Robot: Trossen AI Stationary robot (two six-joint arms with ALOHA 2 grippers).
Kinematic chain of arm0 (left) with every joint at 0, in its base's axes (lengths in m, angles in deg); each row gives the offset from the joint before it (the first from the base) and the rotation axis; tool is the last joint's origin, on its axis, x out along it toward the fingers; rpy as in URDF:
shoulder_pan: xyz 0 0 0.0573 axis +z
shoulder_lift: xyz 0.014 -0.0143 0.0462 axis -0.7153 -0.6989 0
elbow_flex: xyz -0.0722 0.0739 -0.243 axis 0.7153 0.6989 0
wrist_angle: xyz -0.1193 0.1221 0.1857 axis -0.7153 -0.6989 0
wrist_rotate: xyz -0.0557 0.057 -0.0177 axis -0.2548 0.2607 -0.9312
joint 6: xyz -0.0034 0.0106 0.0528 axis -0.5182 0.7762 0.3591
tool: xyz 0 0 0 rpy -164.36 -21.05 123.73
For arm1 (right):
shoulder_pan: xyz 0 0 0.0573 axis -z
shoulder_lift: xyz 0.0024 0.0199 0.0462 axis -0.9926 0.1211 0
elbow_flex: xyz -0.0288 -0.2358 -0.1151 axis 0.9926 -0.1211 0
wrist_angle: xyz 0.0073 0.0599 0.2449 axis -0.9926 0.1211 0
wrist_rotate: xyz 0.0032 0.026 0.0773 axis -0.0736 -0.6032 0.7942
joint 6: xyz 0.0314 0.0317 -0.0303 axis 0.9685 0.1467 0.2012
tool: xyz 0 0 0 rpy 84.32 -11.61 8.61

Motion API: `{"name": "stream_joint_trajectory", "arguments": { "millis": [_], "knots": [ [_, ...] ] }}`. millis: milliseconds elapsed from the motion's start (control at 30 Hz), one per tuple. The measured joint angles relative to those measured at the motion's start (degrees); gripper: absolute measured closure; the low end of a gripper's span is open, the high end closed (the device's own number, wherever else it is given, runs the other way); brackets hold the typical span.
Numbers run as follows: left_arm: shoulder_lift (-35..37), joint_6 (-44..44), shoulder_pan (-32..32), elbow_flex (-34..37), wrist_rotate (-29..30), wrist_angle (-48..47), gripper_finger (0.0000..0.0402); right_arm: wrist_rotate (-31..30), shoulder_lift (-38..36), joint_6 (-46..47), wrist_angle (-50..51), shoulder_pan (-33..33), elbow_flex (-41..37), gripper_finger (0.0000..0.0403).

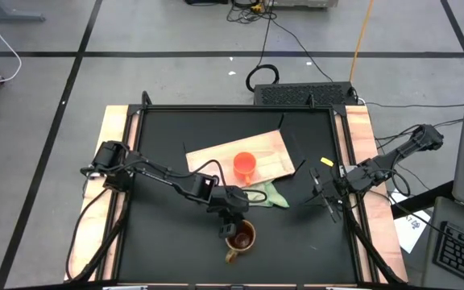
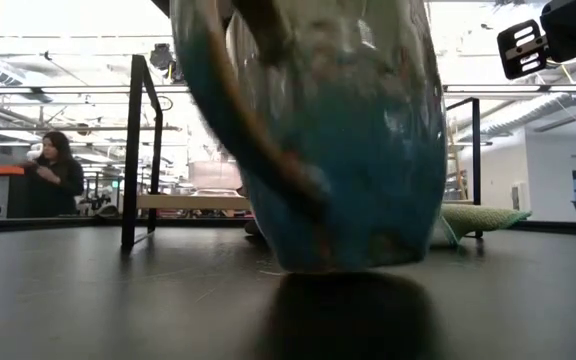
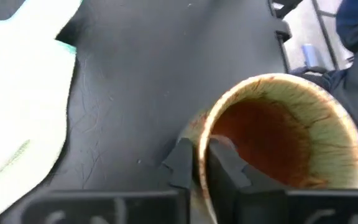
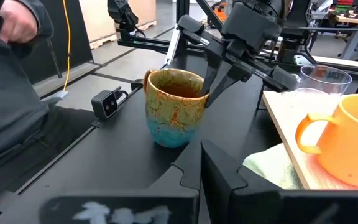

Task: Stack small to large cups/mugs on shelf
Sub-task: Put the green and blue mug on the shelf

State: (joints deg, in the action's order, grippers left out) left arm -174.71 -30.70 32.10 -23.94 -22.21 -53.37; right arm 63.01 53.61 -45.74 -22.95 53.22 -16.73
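Standing upright near the front edge of the tabletop (image 1: 167, 242): the large olive-brown mug (image 1: 240, 236), handle toward the front. Gripping its rim: the left claw (image 1: 234, 219), one finger (image 3: 180, 163) pressing outside the wall, the other inside against the dark lining, clamped on the mug. Filling the middle of the low view: that same mug (image 2: 313, 130), blocking most of what is lying behind it.

Lying just beyond, between mug and board: a pale green cloth (image 1: 266, 194), crumpled, one edge tucked against the board. Showing beside the mug in the left wrist view too: the cloth (image 3: 17, 118).

Resting farther back, slightly askew: the light-wood board (image 1: 216, 157). Standing on it near the middle: the orange mug (image 1: 245, 165), upright. Standing on the board behind the orange mug (image 4: 347, 140) in the right wrist view: the clear glass cup (image 4: 325, 79), hard to make out from above.

Counting up: three vessels, one board, one cloth.

Hovering over the right side of the tabletop, well apart from the mugs: the right claw (image 1: 324, 198); fingers open or closed, cannot tell.

Lying on the tabletop beside it: a small yellow piece (image 1: 326, 162). Sitting near the front edge by the large mug: a small black camera (image 4: 106, 103).

Showing at the room's edges: one person in dark clothing (image 4: 11, 106) close to the tabletop, another person (image 2: 56, 172) far off in the room behind.
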Motion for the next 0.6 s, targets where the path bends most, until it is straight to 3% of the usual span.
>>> {"name": "stream_joint_trajectory", "arguments": {
  "millis": [233,367,600],
  "knots": [
    [-0.07,-2.54,-0.41,0.14,2.11,1.10,0.0376,0.02,0.00,0.01,0.02,-0.02,0.00,0.0403],
    [-0.20,-4.18,-1.49,0.15,2.13,7.34,0.0383,0.02,-0.01,0.00,0.33,-0.02,0.00,0.0403],
    [-0.17,-1.82,-1.82,-7.07,2.67,4.39,0.0383,0.02,0.00,0.02,0.55,-0.02,0.00,0.0403]
  ]
}}
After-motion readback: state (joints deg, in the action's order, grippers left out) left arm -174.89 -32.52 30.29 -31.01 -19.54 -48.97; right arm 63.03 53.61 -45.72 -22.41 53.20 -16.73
